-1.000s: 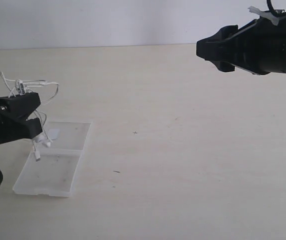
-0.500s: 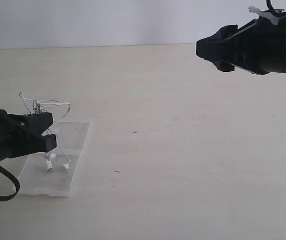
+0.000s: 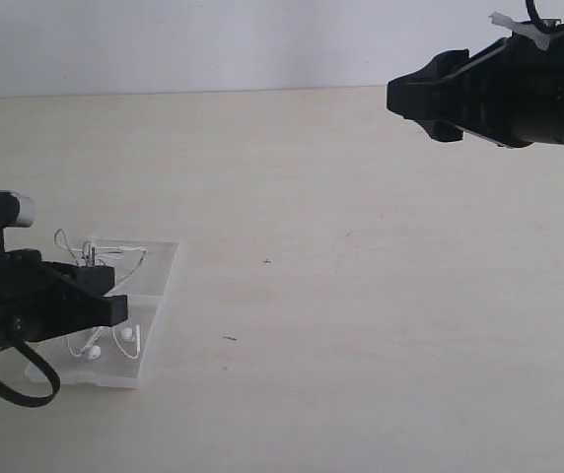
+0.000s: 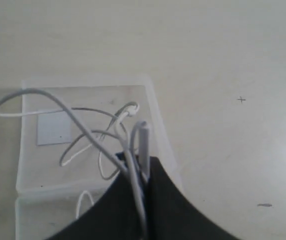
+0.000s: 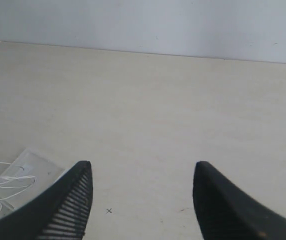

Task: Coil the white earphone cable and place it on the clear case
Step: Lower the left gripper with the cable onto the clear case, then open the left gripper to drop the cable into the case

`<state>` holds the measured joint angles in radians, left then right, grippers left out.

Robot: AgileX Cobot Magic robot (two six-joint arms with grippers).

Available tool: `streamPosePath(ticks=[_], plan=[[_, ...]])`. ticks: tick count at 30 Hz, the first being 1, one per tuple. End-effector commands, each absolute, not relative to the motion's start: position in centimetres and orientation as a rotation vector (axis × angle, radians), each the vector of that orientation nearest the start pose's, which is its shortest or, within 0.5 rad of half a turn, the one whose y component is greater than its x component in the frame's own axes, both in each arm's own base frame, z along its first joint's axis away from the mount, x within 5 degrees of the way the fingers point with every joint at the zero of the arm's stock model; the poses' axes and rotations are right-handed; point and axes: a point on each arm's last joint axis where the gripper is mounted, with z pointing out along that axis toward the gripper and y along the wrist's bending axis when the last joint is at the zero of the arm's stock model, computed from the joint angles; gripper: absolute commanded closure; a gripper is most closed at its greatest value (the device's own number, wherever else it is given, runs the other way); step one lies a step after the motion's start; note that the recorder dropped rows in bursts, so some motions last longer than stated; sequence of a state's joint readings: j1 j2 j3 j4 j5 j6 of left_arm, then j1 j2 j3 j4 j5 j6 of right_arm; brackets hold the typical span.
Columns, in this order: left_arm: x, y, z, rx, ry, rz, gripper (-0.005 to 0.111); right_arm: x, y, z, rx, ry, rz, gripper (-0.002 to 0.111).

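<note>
The white earphone cable [image 4: 78,122] is bunched in loose loops, and my left gripper [image 4: 142,167] is shut on its gathered strands. In the exterior view the left gripper [image 3: 114,301] hangs low over the clear case [image 3: 160,268] at the left. The cable's loops [image 3: 105,251] stick up behind the gripper, and two earbuds [image 3: 124,337] lie on the near half of the case. A white sticker [image 4: 53,129] shows on the far half. My right gripper [image 3: 400,99] is open, high at the back right, far from both, with nothing between its fingers [image 5: 78,185].
The case [image 5: 38,162] and part of the cable [image 5: 3,181] show at the edge of the right wrist view. A pale wooden table [image 3: 361,296] spreads out around them, with a white wall [image 3: 213,39] behind. A thick black robot cable [image 3: 11,389] loops under the left arm.
My left gripper has carried the cable down and forward from beside the case to over it. The earbuds now rest on the case's near half. The right arm has not moved.
</note>
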<state>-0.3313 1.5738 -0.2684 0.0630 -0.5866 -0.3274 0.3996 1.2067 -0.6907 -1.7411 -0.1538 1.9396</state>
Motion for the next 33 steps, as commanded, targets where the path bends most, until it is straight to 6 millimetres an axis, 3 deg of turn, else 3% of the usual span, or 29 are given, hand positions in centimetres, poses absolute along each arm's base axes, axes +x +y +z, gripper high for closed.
streamPosePath(ticks=[1,8,13,16,24,33], plan=[[22.7,-8.4,11.7,0.125,2.333,-0.349,0.107,22.7,10.9,27.6,-0.304,2.040,0.520,0.052],[23.8,-8.8,9.6,0.124,2.438,-0.316,0.107,22.8,10.9,27.6,-0.298,2.038,0.512,0.052],[23.8,-8.8,9.7,0.124,2.434,-0.317,0.106,22.8,10.9,27.6,-0.298,2.038,0.512,0.052],[23.8,-8.8,9.8,0.124,2.428,-0.319,0.095,22.8,10.9,27.6,-0.298,2.038,0.512,0.052],[23.8,-8.7,10.2,0.121,2.430,-0.316,0.054,22.8,10.9,27.6,-0.298,2.038,0.512,0.052],[23.7,-8.7,12.0,0.113,2.373,-0.332,0.049,22.8,10.9,27.6,-0.298,2.038,0.512,0.052]])
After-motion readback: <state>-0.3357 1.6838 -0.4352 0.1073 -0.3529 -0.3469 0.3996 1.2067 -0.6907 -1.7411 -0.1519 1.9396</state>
